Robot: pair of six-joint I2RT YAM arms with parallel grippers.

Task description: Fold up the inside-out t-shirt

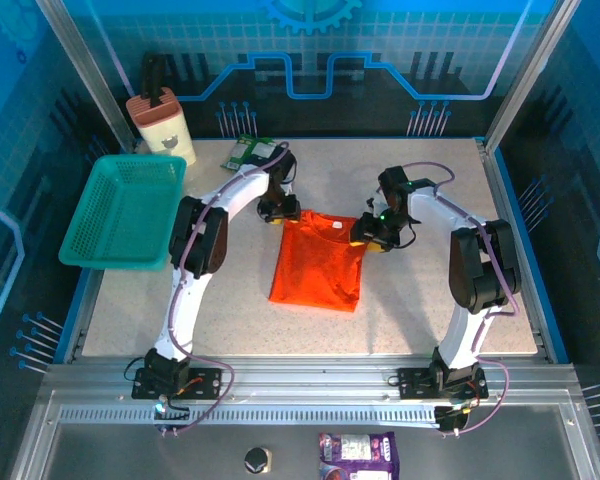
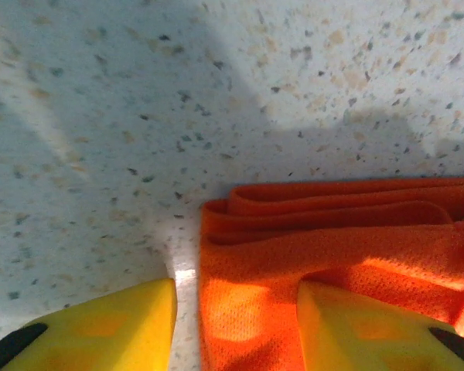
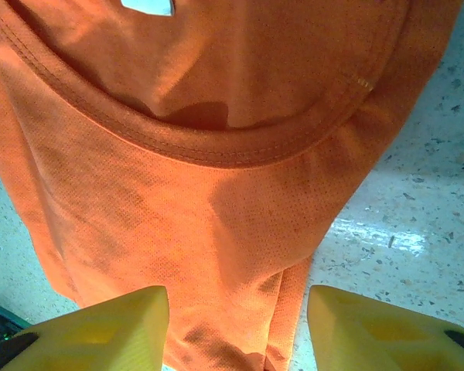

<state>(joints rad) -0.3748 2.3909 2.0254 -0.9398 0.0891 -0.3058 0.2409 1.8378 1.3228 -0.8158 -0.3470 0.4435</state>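
Orange-red mesh, the inside-out t-shirt (image 1: 318, 262) lies as a narrow rectangle mid-worktop (image 1: 430, 310), collar farthest from the bases. The left gripper (image 1: 280, 213) sits at its far-left corner, the right gripper (image 1: 372, 238) beside the collar; both jaws stand apart, clamping nothing. Pinch both far corners evenly, through all layers, before drawing them toward the hem.

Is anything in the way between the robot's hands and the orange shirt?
No, nothing visible is. The left gripper is at the t-shirt's far left corner and the right gripper is at its far right corner, both open right over the cloth.
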